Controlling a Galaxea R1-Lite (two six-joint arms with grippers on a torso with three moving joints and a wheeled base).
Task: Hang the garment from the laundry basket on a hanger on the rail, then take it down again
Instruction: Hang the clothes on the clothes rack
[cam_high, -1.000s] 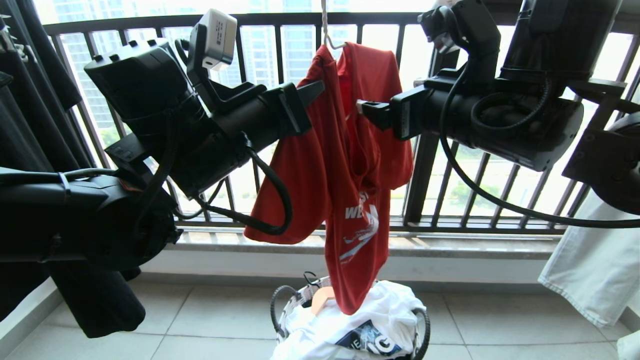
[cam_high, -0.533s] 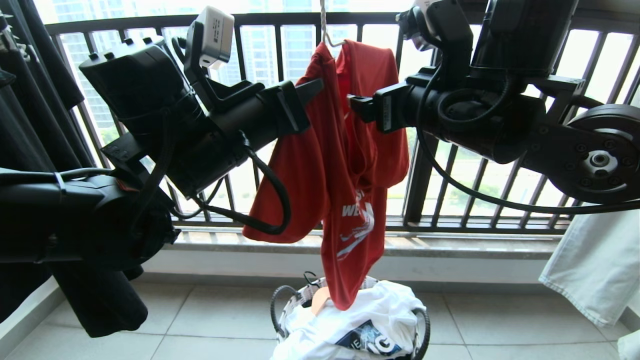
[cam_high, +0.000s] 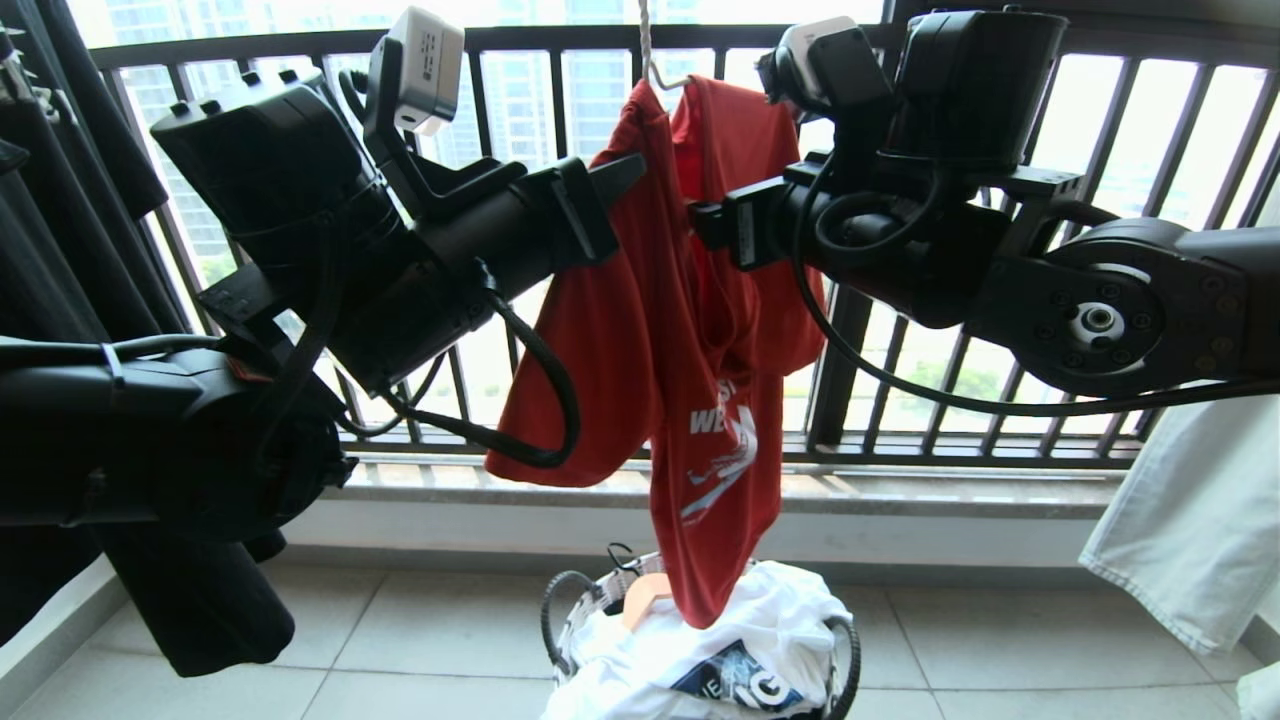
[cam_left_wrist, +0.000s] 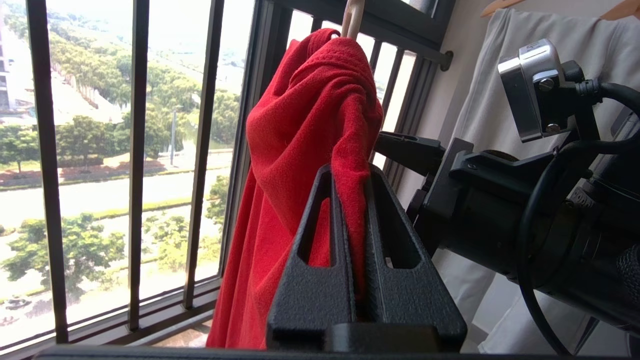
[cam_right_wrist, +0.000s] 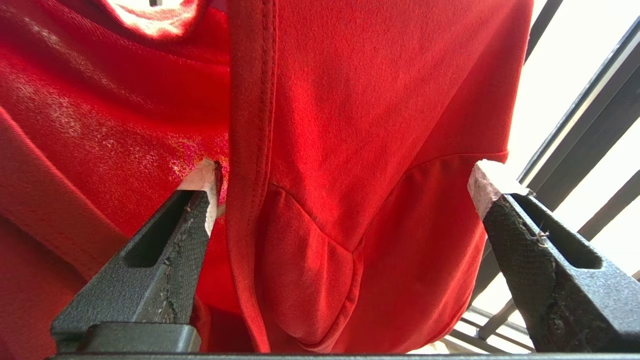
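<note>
You are looking out at a balcony with a dark barred railing (cam_high: 560, 40) across the back and a tiled floor (cam_high: 420, 640) below. Dark clothing (cam_high: 60, 250) hangs along the far left edge of the head view and a pale cloth (cam_high: 1190, 540) hangs at the lower right.

Your two arms fill the middle, one from each side, both reaching in toward the red T-shirt (cam_high: 700, 330). The shirt hangs bunched and lopsided from the thin white hanger (cam_high: 650, 60), whose hook runs up out of the top of the picture, so you cannot see what it hangs on. The shirt's white lettering shows on the lower part, and its bottom tip reaches down to the laundry basket (cam_high: 845, 660), which stands on the floor in front of the railing. The basket holds a white printed garment (cam_high: 740, 650).

Your left hand (cam_left_wrist: 350, 175) is closed, pinching a fold of the red shirt between its two black fingers (cam_left_wrist: 320, 280), just below the bunched fabric at the hanger. In the head view this hand (cam_high: 625, 175) meets the left side of the shirt.

Your right hand (cam_right_wrist: 345, 180) stands wide open, its fingers (cam_right_wrist: 200, 200) spread on either side of a hemmed edge of the shirt; one fingertip is right against the cloth, the other out past the shirt's edge, gripping nothing. In the head view it (cam_high: 700, 215) is at the shirt's right side
</note>
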